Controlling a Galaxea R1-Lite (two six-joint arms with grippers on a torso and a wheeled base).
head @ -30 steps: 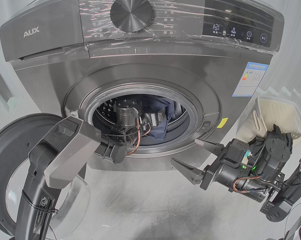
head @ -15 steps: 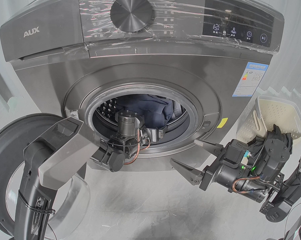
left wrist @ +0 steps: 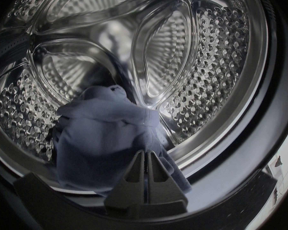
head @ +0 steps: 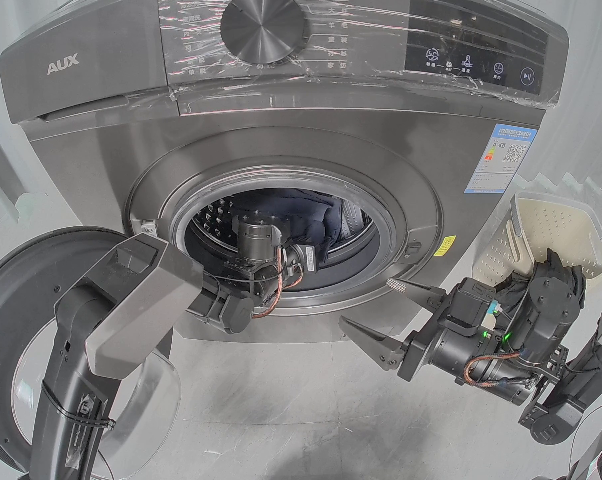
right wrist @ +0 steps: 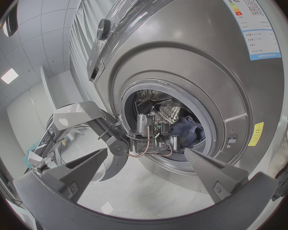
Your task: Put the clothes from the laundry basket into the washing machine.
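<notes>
Door (head: 21, 301): swung wide open on the left of the washing machine (head: 314, 135).
Left gripper (left wrist: 147, 154): reached through the opening into the drum (left wrist: 214, 48), fingers clenched together. Its tips are against cloth, and I cannot tell whether a fold is pinched between them.
Blue garment (left wrist: 99, 138): bunched low in the drum, close to the front lip and not deep inside.
Risk, left side: if a fold is caught, pulling the arm out would likely drag the garment over the seal (a loose edge there could also foul the door).
Right gripper (head: 388, 318): spread wide and holding nothing, hanging in front of the machine's lower panel.
Laundry basket (head: 561, 228): tilted at the far right, with dark clothes (head: 574, 271) on its rim, so loading looks unfinished.
Risk, right side: a shallow pinch on that heap could drop clothes on the floor.
</notes>
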